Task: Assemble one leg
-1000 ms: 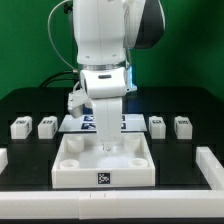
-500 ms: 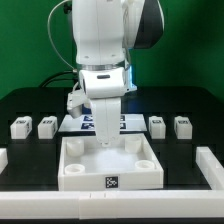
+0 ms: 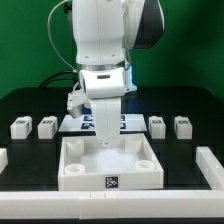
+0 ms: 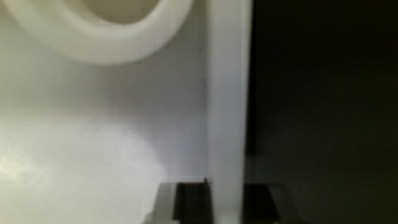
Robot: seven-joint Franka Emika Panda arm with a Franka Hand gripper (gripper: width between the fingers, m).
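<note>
Several white legs with tags stand in a row on the black table: two at the exterior view's left (image 3: pixel 20 127) (image 3: pixel 46 126) and two at its right (image 3: pixel 157 125) (image 3: pixel 182 125). The large white tabletop (image 3: pixel 85 178) with round corner sockets lies in front, with a tag on its near wall. My gripper (image 3: pixel 104 141) points down at the tabletop's far wall. In the wrist view my gripper (image 4: pixel 226 192) has a dark finger (image 4: pixel 191 198) on each side of the white wall (image 4: pixel 228 100), shut on it. A round socket (image 4: pixel 125 30) shows beside the wall.
The marker board (image 3: pixel 84 123) lies flat behind the tabletop, partly hidden by my arm. White raised rails stand at the table's front left (image 3: pixel 3 158) and front right (image 3: pixel 214 166).
The tabletop shifted and turned a little, its front tag moving toward the exterior view's right, between one second and half a second ago. Only my gripper's fingers have moved since, closing on the wall.
</note>
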